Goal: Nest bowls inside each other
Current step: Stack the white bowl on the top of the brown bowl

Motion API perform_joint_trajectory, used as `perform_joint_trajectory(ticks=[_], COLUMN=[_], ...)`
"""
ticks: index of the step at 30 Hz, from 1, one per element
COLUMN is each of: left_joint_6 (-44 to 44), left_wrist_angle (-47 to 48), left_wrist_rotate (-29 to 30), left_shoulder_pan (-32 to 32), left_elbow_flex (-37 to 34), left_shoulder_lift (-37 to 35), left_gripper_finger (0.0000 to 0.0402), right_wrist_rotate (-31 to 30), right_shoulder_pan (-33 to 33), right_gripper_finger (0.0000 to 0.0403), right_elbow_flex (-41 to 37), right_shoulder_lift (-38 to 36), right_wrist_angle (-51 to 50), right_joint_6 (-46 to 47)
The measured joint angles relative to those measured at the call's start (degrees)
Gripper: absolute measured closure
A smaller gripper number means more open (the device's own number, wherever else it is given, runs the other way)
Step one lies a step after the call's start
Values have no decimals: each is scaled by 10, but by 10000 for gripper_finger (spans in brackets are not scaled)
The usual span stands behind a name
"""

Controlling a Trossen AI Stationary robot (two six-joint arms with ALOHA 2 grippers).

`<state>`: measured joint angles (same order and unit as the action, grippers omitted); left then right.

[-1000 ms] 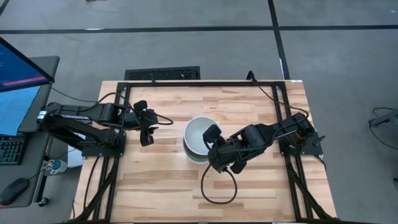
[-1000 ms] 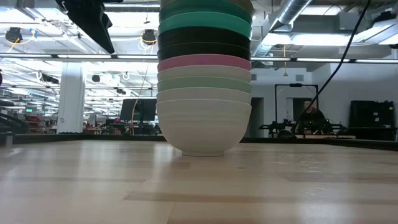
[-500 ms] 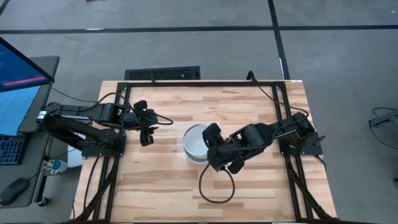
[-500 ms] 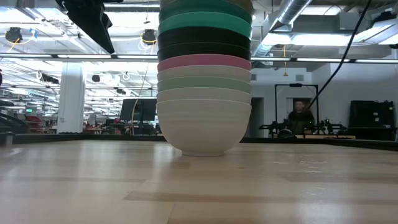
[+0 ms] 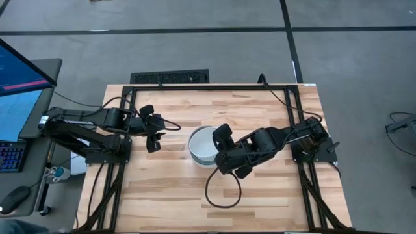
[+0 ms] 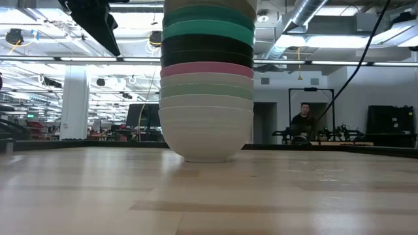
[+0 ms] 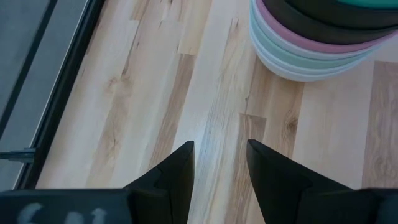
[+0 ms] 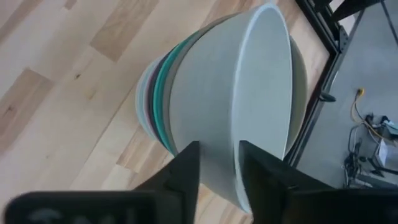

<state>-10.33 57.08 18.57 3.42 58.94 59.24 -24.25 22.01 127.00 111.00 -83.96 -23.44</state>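
We found the bowls (image 6: 206,98) all nested mid-table; our right gripper (image 8: 219,163) was parted around the top bowl's rim, left gripper (image 7: 219,163) slightly parted, empty.

A pale wooden table (image 5: 175,195) of butcher-block planks carries the scene, edged by a black metal frame (image 5: 214,86). Directly on its top, near the middle, stands one nested stack of bowls (image 6: 206,78): a white bowl (image 6: 205,134) touches the wood, with sage green, pink, black and teal rims rising above it. A black cable (image 5: 221,194) loops across the planks just beside the stack.
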Motion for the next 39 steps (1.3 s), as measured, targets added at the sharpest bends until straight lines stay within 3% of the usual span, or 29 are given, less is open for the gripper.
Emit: perform_joint_trajectory(ticks=[7, 13, 23, 39], left_joint_6=[0, 0, 0, -5], left_wrist_angle=[0, 0, 0, 0], left_wrist_rotate=[0, 0, 0, 0], left_shoulder_pan=[0, 0, 0, 0], left_elbow_flex=[0, 0, 0, 0], left_shoulder_lift=[0, 0, 0, 0], left_gripper_finger=[262, 262, 262, 262], right_wrist_rotate=[4, 4, 4, 17], right_shoulder_pan=[0, 0, 0, -4], right_gripper_finger=[345, 383, 357, 363], right_elbow_flex=[0, 0, 0, -6], right_shoulder_lift=[0, 0, 0, 8], right_wrist_angle=[-15, -15, -5, 38], right_joint_6=[2, 10, 11, 10])
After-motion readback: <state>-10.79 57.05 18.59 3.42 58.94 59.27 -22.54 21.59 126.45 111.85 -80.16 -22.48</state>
